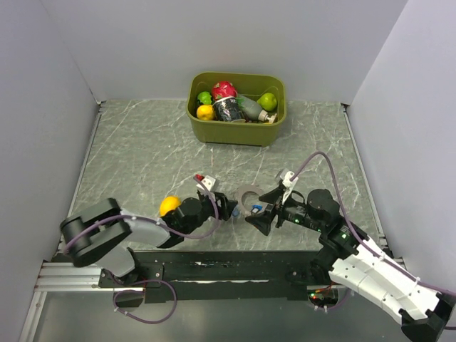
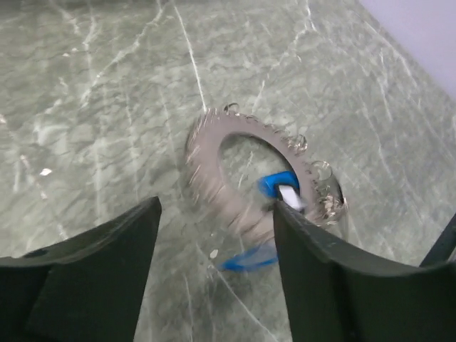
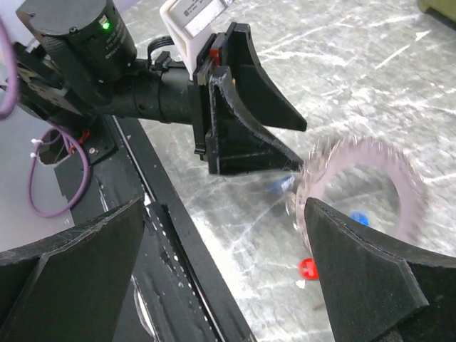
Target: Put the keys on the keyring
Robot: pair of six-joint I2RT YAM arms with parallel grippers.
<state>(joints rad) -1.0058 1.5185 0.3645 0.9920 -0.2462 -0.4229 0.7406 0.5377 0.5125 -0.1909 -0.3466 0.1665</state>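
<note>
Lemon (image 1: 169, 205): near left on the table (image 1: 142, 157), just beside the left arm's wrist; only the top view shows it.

Left gripper (image 1: 229, 209): near centre, pointing right at the keyring. In its own wrist view it is spread wide (image 2: 214, 214), with nothing pinched. Its right finger (image 2: 335, 271) meets the ring's near rim, while the left finger (image 2: 107, 271) stands apart from it. The right wrist view shows it side-on (image 3: 249, 135), tip at the ring's left edge.

Bin (image 1: 274, 132): far centre, holding fruit and other items; seen whole only from the top, with a corner in the right wrist view.

Keyring (image 1: 251, 194): near centre, between the two grippers. The left wrist view shows its toothed rim (image 2: 206, 135) and small loops along the far edge. The right wrist view shows it blurred (image 3: 370, 171), so I cannot tell whether it lies flat.

Keys: a blue key (image 2: 274, 185) sits in the ring's hole, a mere blue speck from the top (image 1: 255, 209). The right wrist view alone adds a red key (image 3: 308, 268) on the table, just near of the ring.

Right gripper (image 1: 263, 210): right of the ring, facing left. Its fingers are wide apart (image 3: 224, 206) and hold nothing.
</note>
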